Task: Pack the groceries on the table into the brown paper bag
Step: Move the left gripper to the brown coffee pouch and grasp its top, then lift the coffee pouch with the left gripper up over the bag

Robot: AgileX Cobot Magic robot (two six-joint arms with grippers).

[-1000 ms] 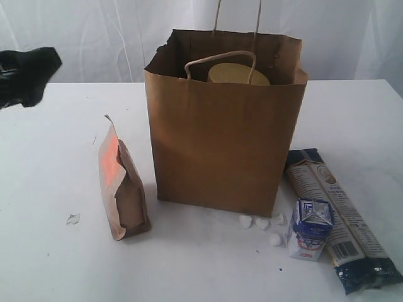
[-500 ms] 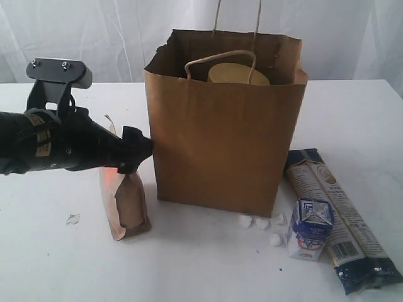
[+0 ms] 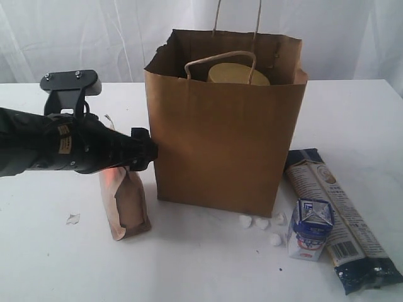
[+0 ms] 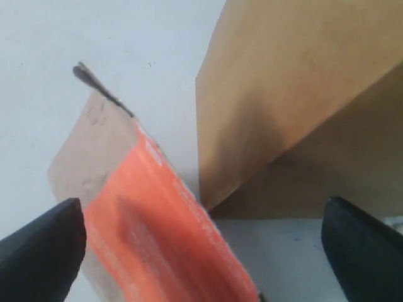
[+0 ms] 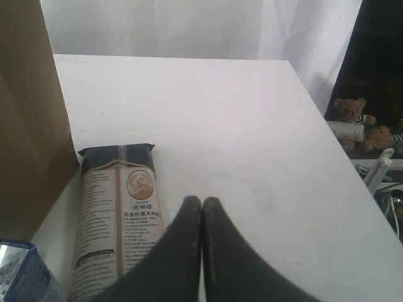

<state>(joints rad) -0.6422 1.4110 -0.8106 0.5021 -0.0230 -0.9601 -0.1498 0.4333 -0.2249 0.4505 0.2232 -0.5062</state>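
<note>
L: left gripper (image 4: 201, 204) spread wide at upright brown-red pouch (image 4: 157, 214) (holding nothing) | R: right gripper (image 5: 202, 201) closed, empty, above white bench (image 5: 220, 113)

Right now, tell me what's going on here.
The left gripper, open, hangs over the top of the pouch standing beside the bag, not yet gripping it. A jar shows inside the bag. The carton and packet wait on the table. The right gripper is shut and empty.
</note>
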